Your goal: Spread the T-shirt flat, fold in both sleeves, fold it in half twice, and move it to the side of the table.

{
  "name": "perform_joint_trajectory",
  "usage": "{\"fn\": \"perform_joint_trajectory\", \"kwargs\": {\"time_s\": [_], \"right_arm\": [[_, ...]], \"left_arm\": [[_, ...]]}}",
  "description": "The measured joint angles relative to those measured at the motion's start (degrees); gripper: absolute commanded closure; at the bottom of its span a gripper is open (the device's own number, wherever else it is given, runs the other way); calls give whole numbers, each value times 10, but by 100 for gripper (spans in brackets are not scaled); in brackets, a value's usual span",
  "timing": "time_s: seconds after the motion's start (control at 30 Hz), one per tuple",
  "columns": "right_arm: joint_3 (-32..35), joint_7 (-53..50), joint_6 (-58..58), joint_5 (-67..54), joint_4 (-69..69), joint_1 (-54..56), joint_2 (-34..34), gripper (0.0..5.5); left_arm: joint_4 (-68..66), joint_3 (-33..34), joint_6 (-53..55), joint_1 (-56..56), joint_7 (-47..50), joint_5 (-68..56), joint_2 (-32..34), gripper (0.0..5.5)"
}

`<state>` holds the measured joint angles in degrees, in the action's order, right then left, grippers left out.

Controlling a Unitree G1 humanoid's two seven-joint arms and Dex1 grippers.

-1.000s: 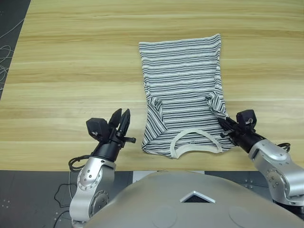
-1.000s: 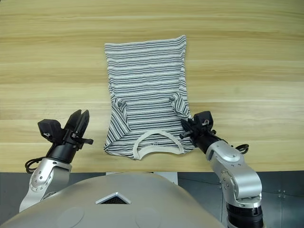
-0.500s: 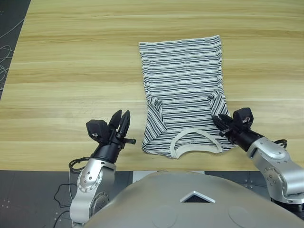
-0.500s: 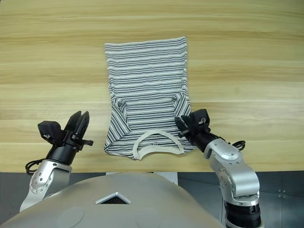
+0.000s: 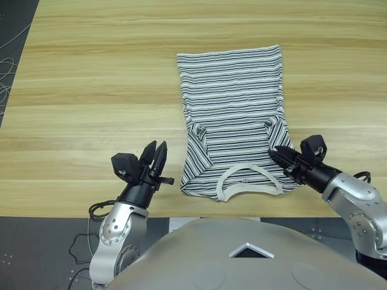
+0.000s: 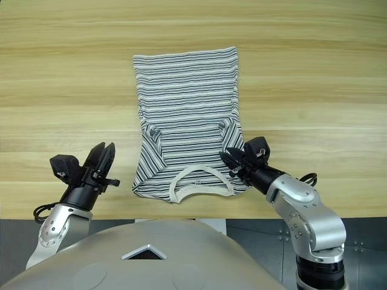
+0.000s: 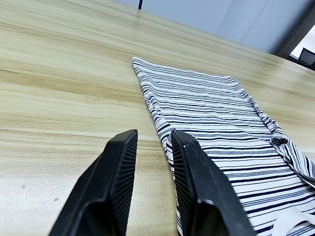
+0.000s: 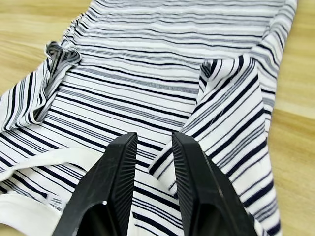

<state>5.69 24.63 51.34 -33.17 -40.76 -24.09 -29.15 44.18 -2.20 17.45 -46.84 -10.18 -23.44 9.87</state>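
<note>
Since a second ago, the right gripper (image 5: 275, 155) has been carried slightly inward over the garment's near right corner, and the right sleeve (image 5: 277, 130) has been laid flatter; the left gripper (image 5: 156, 147) has been shifted only slightly. The wooden tabletop (image 5: 91, 72) is seen across most of the head views, and a strip of dark floor with loose cables (image 5: 5, 60) is seen past its left edge. The striped T-shirt (image 5: 233, 96) is laid somewhat right of the tabletop's middle, with the hem turned to the far edge and the white collar (image 5: 227, 193) set close to the near edge. Both sleeves are folded in over the body, and the left sleeve (image 5: 198, 140) is left a little bunched at its fold. The right gripper's fingers (image 8: 189, 167) are held slightly parted over the stripes just beside the folded right sleeve, with nothing clasped between them; whether the cloth is touched cannot be told. The left gripper is held near the near edge, just to the left of the shirt's side, apart from the cloth. Its fingers (image 7: 115, 182) are parted by a narrow gap, and nothing is gripped.
</note>
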Motion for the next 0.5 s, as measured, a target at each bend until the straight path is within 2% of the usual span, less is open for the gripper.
{"fn": "perform_joint_trajectory", "kwargs": {"time_s": [0.1,0.2,0.27,0.4,0.5], "right_arm": [[66,35,34,-113,6,68,-5,422],[113,98,22,-153,55,153,-63,422],[97,179,-84,-71,118,168,-126,388],[69,266,-305,52,252,168,-175,318],[44,311,-475,119,361,173,-194,313]], "left_arm": [[0,4,4,14,-3,0,13,420],[0,15,11,42,-20,18,49,420],[-7,24,11,68,-46,43,94,420],[-42,24,-29,98,-78,91,144,420],[-90,22,-91,116,-95,155,194,407]]}}
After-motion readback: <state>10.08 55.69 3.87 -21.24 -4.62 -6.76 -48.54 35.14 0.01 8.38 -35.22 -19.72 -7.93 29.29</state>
